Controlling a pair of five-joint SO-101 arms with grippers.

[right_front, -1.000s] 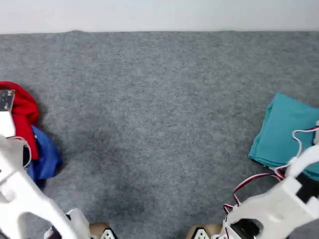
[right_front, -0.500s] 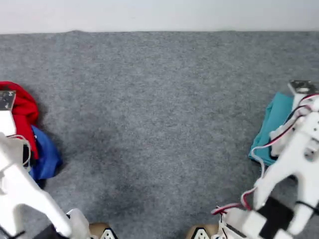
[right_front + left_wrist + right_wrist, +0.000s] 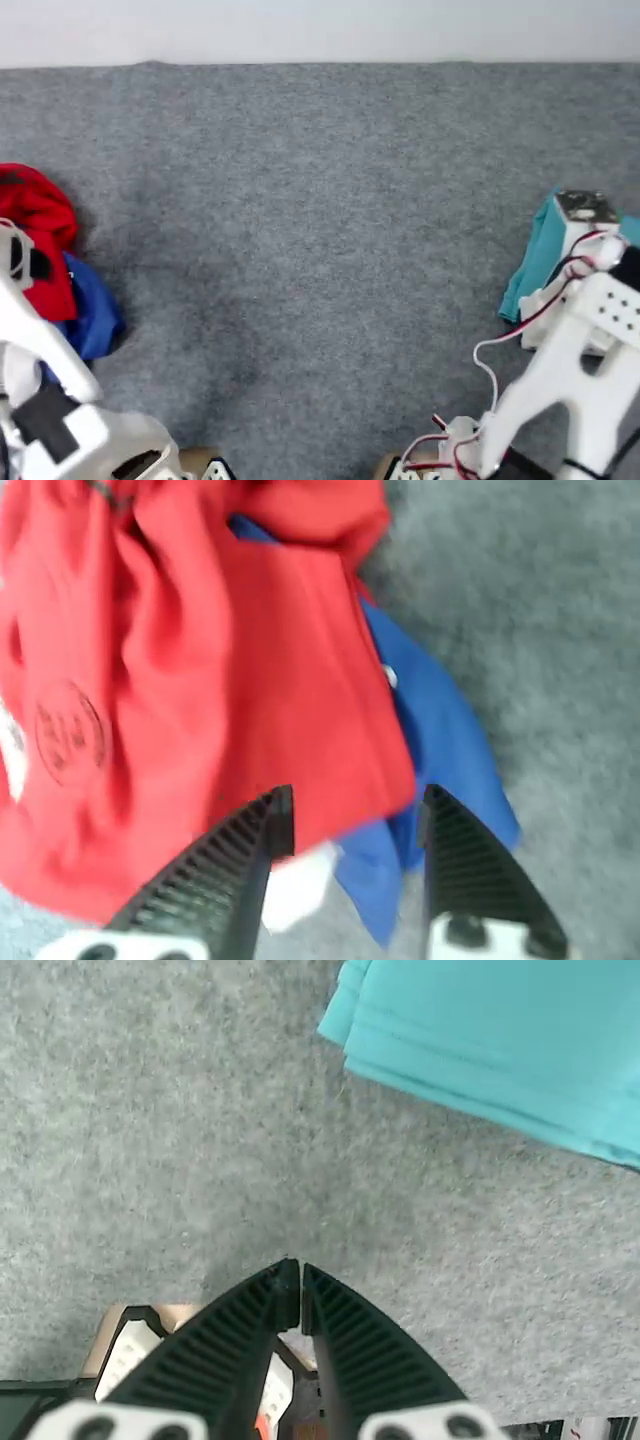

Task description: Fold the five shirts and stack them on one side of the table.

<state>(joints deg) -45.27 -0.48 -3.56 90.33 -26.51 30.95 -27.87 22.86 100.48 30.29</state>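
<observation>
High view down over table (image 3: 330, 200), left wrist close above red shirt (image 3: 170, 670)

The worktop (image 3: 320, 230) is covered edge to edge in a grey, felt-like mat that runs up to a pale wall at 12 o'clock. At 9 o'clock a crumpled red shirt (image 3: 40, 225) lies in a heap, overlapping a blue shirt (image 3: 95, 315) that pokes out from under it toward 8 o'clock. Well apart from them, at 3 o'clock, a teal shirt (image 3: 530, 262) lies folded flat, its layered edges neatly stacked.
</observation>
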